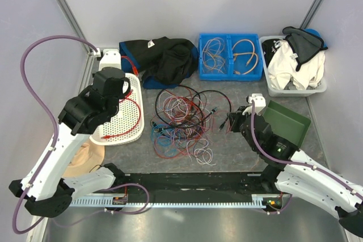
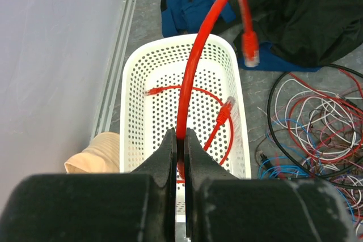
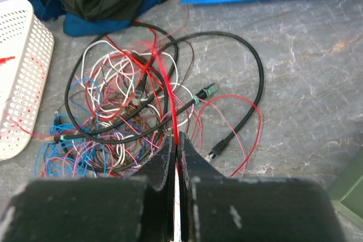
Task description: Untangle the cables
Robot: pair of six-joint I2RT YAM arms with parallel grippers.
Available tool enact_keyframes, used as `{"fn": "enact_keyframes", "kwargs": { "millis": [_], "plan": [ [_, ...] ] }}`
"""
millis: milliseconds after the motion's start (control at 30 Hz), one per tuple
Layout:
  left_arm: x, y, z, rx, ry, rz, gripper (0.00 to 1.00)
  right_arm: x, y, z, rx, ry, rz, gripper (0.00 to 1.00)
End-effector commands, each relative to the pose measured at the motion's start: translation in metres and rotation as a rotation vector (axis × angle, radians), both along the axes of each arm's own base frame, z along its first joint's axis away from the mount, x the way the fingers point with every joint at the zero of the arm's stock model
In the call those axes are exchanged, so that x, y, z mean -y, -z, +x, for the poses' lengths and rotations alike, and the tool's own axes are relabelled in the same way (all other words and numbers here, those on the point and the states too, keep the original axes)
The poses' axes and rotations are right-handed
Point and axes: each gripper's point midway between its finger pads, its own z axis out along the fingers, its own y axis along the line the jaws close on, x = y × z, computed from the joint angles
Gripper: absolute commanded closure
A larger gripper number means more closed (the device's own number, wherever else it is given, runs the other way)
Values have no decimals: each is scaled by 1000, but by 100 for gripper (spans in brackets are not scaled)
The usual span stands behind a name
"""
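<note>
At right gripper (image 3: 176,141): our jaws pinch a thin red wire (image 3: 163,89) leading into the cables (image 3: 113,117) on the desk (image 3: 317,83).
Left gripper (image 2: 180,135): jaws clamp red patch cable (image 2: 191,72) above basket (image 2: 129,111).
Risk: we judge pulling may drag the tangle, tightening knots.

Left arm (image 1: 57,145) reaching forward, left gripper (image 2: 180,135) pinching tight on a red patch cable (image 2: 195,55); right arm (image 1: 306,168) angling inward, right gripper (image 3: 174,141) clamping a thin red wire (image 3: 163,77).

White perforated basket (image 1: 113,123) left; blue bin (image 1: 229,76) behind; green tray (image 1: 292,120) right.
</note>
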Motion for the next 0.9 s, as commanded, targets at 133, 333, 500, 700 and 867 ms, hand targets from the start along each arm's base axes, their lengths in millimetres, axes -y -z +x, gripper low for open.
{"fn": "enact_keyframes", "kwargs": {
  "millis": [133,333,500,700,867],
  "plan": [
    [-22,24,15,-88,-102,31,98,3,19,-8,-26,3,48,100],
    [-44,100,31,-281,-209,59,98,6,18,-13,-14,-7,61,100],
    [-58,159,32,-442,-335,-13,73,3,15,-12,-1,-25,56,100],
    [-48,143,41,-287,-375,-172,0,1,9,-12,16,-47,48,100],
    [8,80,46,-91,-157,-338,0,-9,9,-13,3,-78,68,100]
  ]
}}
